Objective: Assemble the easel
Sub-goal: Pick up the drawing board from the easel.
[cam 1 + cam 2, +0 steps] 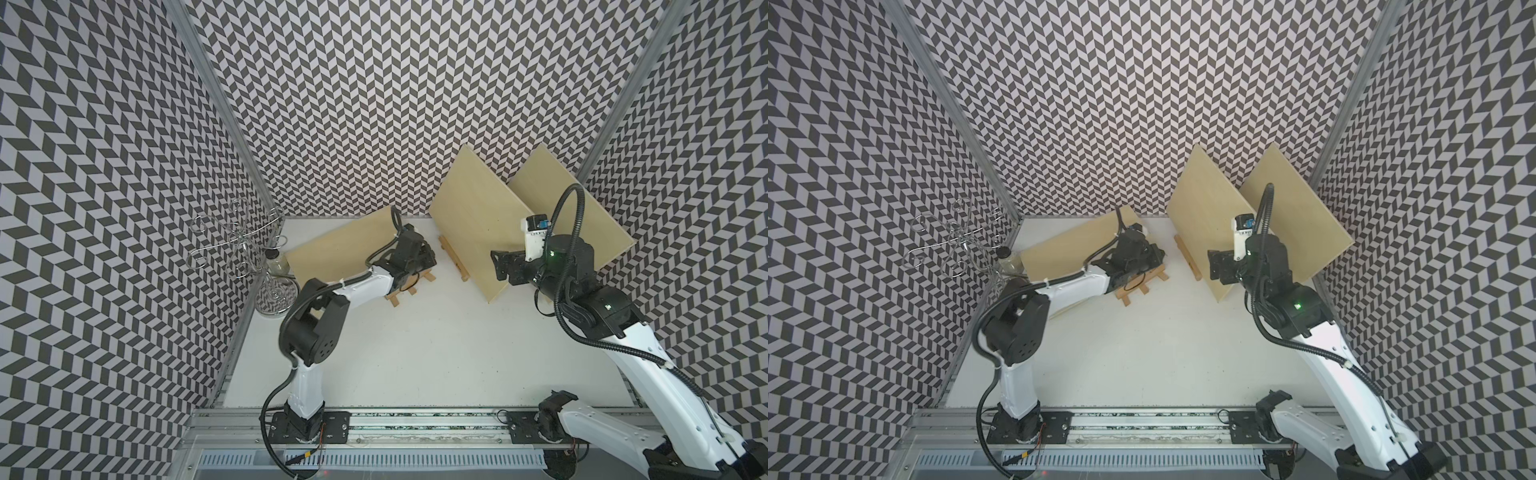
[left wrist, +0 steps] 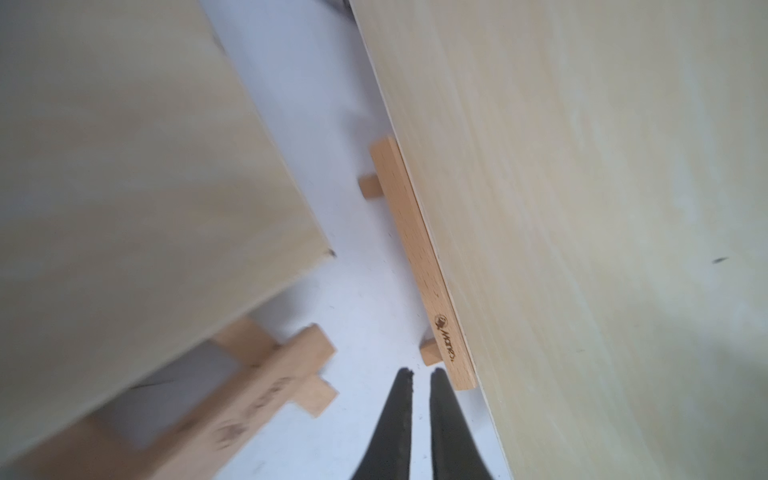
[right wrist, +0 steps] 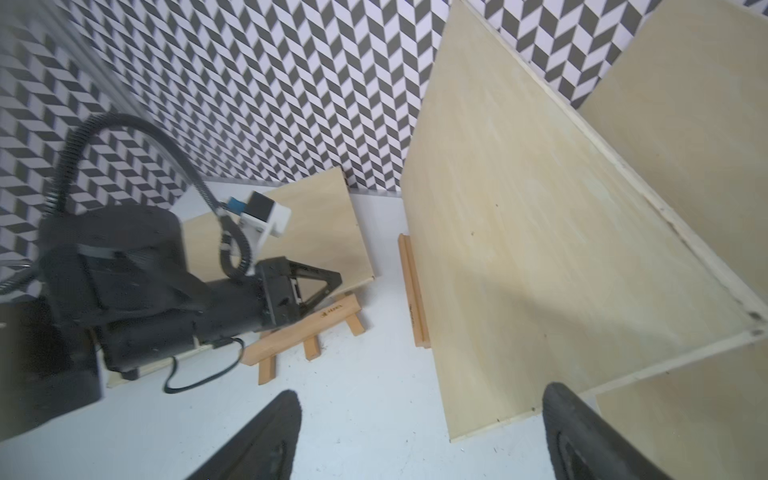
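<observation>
**Top views.** In both top views three plywood boards stand on the white table [image 1: 415, 353]. The left board [image 1: 340, 245] leans low over the left easel [image 1: 409, 289], the small wooden frame a little left of the middle of the table. The left tool's tips hang just right of that easel's front rail. The middle board [image 1: 478, 224] stands steeply on the middle easel [image 1: 455, 259]. The right board [image 1: 590, 220] leans behind it, partly covered by the right arm. The right tool [image 1: 498, 266] sits just beside the middle board's near edge.

**Left wrist view.** The jaws of the left tool [image 2: 419, 374] are nearly together, with a thin slit between them and nothing gripped. It points at the table between the left easel [image 2: 270, 374] and the rail of the middle easel [image 2: 419, 257], close to both.
- Hazard: a sideways drift would nudge either rail and could slide a board off its ledge.
- The left easel is blurred here, so its seating cannot be confirmed.

**Right wrist view.** The jaws of the right tool [image 3: 424, 395] are spread wide and empty. The lower corner of the middle board [image 3: 540, 228] appears between them.
- Hazard: advancing or closing off-centre would push this steep board. In my judgement it would topple onto the right board [image 3: 685, 124] or slip off its rail.
- Hazard: the left arm's loose cable [image 3: 183, 390] trails beside the left easel and could snag it
</observation>
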### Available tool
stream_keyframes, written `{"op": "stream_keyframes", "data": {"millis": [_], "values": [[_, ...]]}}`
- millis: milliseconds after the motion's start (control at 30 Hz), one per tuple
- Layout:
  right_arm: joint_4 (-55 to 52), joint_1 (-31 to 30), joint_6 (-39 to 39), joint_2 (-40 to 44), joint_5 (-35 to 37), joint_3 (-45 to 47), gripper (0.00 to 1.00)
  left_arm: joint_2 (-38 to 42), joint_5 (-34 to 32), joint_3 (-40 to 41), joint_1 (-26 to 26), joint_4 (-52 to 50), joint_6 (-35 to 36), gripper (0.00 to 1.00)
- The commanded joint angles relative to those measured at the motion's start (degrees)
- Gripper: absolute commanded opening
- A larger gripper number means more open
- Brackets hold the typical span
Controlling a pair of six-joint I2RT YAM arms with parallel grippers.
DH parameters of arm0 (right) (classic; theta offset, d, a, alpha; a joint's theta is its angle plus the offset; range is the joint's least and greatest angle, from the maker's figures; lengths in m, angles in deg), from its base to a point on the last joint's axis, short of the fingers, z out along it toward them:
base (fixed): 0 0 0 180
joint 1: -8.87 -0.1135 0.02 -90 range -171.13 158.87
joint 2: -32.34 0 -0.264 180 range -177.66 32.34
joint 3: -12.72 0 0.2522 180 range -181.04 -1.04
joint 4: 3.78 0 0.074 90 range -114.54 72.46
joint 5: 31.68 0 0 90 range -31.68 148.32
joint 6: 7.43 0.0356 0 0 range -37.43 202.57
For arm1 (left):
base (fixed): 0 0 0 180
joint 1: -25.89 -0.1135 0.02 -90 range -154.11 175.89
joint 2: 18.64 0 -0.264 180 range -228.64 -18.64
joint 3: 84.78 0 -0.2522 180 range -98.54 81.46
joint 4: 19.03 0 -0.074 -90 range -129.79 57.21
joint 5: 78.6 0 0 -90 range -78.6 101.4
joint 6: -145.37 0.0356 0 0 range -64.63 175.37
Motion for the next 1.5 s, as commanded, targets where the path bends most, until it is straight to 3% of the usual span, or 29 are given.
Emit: {"op": "stream_keyframes", "data": {"millis": [0, 133, 400, 500, 667, 767, 1033, 1133, 1267, 1467], "values": [[6.3, -3.6, 0.0, -2.2, -4.9, 2.0, 0.9, 8.6, -3.7, 6.9, -4.0, -7.4, 4.2, 0.22], [11.4, -6.8, 3.4, -7.6, -10.1, 4.2, 0.9, 19.8, -3.5, 18.9, -10.6, -10.7, 4.8, 0.29], [18.9, -12.0, 9.3, -19.5, -15.7, 5.6, 0.9, 37.3, -0.7, 36.7, -27.1, -15.2, 5.8, 0.54], [20.5, -12.0, 11.9, -24.0, -18.0, 5.5, 0.9, 39.3, 1.5, 38.8, -32.7, -16.3, 5.8, 0.67], [18.7, -12.0, 11.9, -31.7, -19.3, 0.6, 0.91, 35.5, 7.9, 40.2, -42.5, -16.1, 3.4, 0.81], [18.4, -12.0, 10.5, -36.2, -17.5, -2.7, 0.91, 33.2, 7.6, 39.3, -44.1, -15.9, 2.3, 0.87], [15.4, -9.5, 8.1, -52.0, -3.5, -18.8, 0.93, 31.7, 1.7, 40.3, -44.2, -13.8, -0.3, 0.91], [12.0, -5.7, 9.5, -59.6, -5.8, -27.7, 0.93, 29.4, 0.6, 41.0, -44.2, -11.9, -1.3, 0.91], [13.0, -1.3, 8.5, -67.9, -14.9, -35.7, 0.93, 25.9, 0.8, 40.4, -44.3, -10.8, -1.7, 0.91], [21.7, 1.0, 4.1, -71.2, -22.5, -34.4, 0.92, 23.5, 2.1, 40.5, -44.4, -9.7, -2.4, 0.91]]}}
